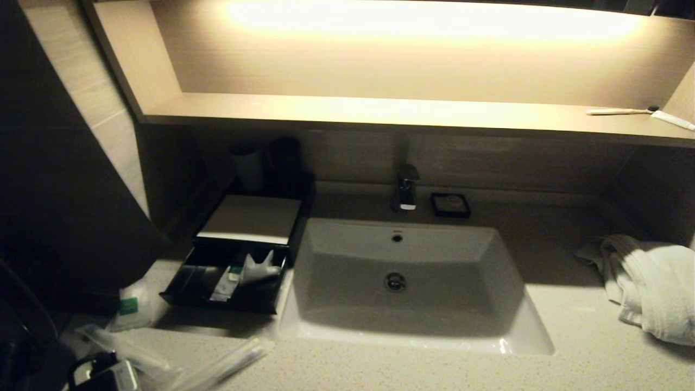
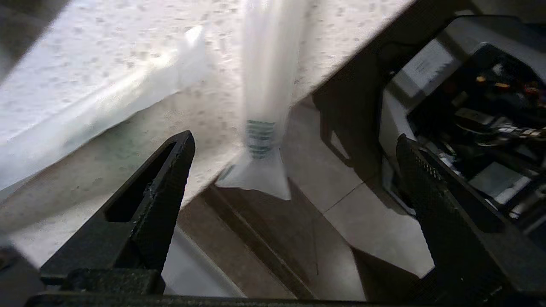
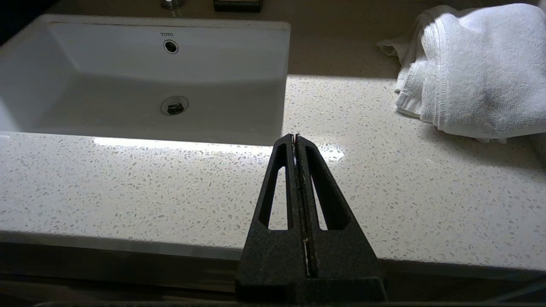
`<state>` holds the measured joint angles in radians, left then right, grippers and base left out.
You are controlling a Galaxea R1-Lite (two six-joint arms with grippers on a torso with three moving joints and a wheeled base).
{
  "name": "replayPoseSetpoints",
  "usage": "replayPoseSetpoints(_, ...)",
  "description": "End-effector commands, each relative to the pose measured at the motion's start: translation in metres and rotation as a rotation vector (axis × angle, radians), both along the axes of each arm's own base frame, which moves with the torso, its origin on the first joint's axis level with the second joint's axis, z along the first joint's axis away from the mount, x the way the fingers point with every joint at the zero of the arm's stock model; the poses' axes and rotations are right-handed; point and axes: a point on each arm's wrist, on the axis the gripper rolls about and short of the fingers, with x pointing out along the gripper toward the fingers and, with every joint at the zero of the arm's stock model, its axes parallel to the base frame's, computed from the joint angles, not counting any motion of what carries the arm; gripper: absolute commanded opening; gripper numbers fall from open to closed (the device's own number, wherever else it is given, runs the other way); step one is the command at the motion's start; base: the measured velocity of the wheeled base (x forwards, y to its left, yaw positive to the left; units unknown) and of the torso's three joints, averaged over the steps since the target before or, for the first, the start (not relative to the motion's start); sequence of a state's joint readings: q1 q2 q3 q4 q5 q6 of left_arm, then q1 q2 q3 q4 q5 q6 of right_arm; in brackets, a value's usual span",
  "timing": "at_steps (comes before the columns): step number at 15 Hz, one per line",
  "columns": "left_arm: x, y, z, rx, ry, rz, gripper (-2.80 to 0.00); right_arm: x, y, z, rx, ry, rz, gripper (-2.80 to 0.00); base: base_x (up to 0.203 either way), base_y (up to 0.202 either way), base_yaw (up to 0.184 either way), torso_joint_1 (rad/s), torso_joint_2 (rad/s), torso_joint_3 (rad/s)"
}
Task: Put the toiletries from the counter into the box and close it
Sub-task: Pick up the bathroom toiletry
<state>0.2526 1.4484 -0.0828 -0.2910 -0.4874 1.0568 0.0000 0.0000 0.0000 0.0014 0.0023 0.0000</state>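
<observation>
A: Where is the left claw [image 2: 294,145]?

B: At the near-left corner of the tabletop [image 3: 426,192], right over its front edge, fingers spread wide with nothing between them. Floor tiles show below the tips.

A: And the nearest item?

B: A long clear-wrapped stick [image 2: 266,85] lies at twelve o'clock from the claw, its sealed end poking past the tabletop's edge, between the two fingers but not touched. Green print lines sit near that end, too blurred to read. A second wrapped stick [image 2: 98,111] lies at about ten o'clock, well onto the stone.

A: The rest?

B: In the head view a white sachet [image 1: 133,304] with a green square label lies beside the box [image 1: 252,217], at seven o'clock from it. The drawer [image 1: 225,279] is pulled out toward the front edge, with a small tube and a crumpled wrapper inside. The basin [image 1: 402,271] sits just beside it at three o'clock; "TOTO" is printed above the overflow hole.

A: Right side?

B: The right claw [image 3: 295,137] hangs at the front edge, fingers pressed together, open stone ahead, the towel [image 3: 469,68] at two o'clock.
</observation>
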Motion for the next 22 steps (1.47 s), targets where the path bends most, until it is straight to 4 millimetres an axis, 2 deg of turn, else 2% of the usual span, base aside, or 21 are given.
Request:
replayPoseSetpoints(1, 0.0008, -0.0001, -0.0022, -0.016, 0.012, -0.011, 0.0, 0.0, 0.0, 0.0, 0.0, 0.0, 0.001, -2.8, 0.0, 0.0, 0.0, 0.0, 0.0, 0.0)
replayPoseSetpoints(17, 0.0022, 0.0003, -0.0027, -0.015, 0.013, -0.015, 0.0, 0.0, 0.0, 0.0, 0.0, 0.0, 0.001, -2.8, 0.0, 0.0, 0.0, 0.0, 0.0, 0.0)
replayPoseSetpoints(18, 0.0026, 0.0004, -0.0024, -0.015, 0.011, -0.015, -2.8, 0.0, 0.0, 0.0, 0.0, 0.0, 0.001, -2.8, 0.0, 0.0, 0.0, 0.0, 0.0, 0.0)
replayPoseSetpoints(22, 0.0029, 0.0005, -0.0022, -0.014, 0.01, -0.015, -2.8, 0.0, 0.0, 0.0, 0.0, 0.0, 0.001, -2.8, 0.0, 0.0, 0.0, 0.0, 0.0, 0.0)
